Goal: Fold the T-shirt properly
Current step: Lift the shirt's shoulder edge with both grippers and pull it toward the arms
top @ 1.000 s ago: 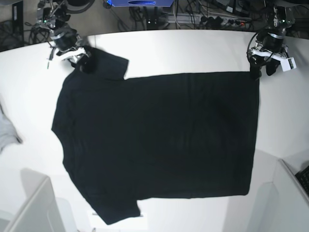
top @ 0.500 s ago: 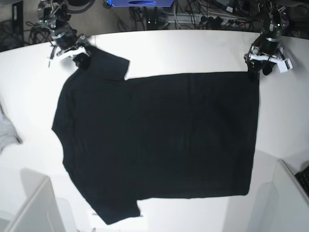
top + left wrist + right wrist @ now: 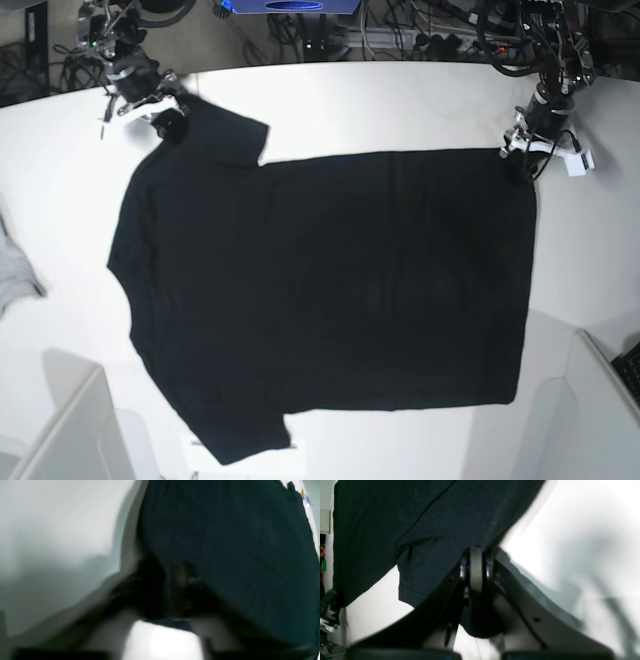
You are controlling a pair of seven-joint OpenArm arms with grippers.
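The black T-shirt (image 3: 330, 290) lies flat and plain side up on the white table (image 3: 400, 110), sleeves toward the left of the base view. My right gripper (image 3: 168, 124) is at the far-left sleeve. The right wrist view shows my right gripper (image 3: 476, 555) shut on the edge of the T-shirt (image 3: 395, 517). My left gripper (image 3: 520, 160) sits on the far-right hem corner. The left wrist view is blurred, but my left gripper (image 3: 171, 585) has its dark fingers drawn close together on the corner of the T-shirt (image 3: 225, 542).
A small grey cloth (image 3: 12, 272) lies at the table's left edge. White box walls stand at the near-left (image 3: 70, 430) and near-right (image 3: 600, 400) corners. Cables (image 3: 430, 40) and gear run behind the far edge.
My left gripper has turned and dropped onto the hem corner, and its jaws have come together. My right gripper shut on the sleeve and has held still since. The shirt has not shifted.
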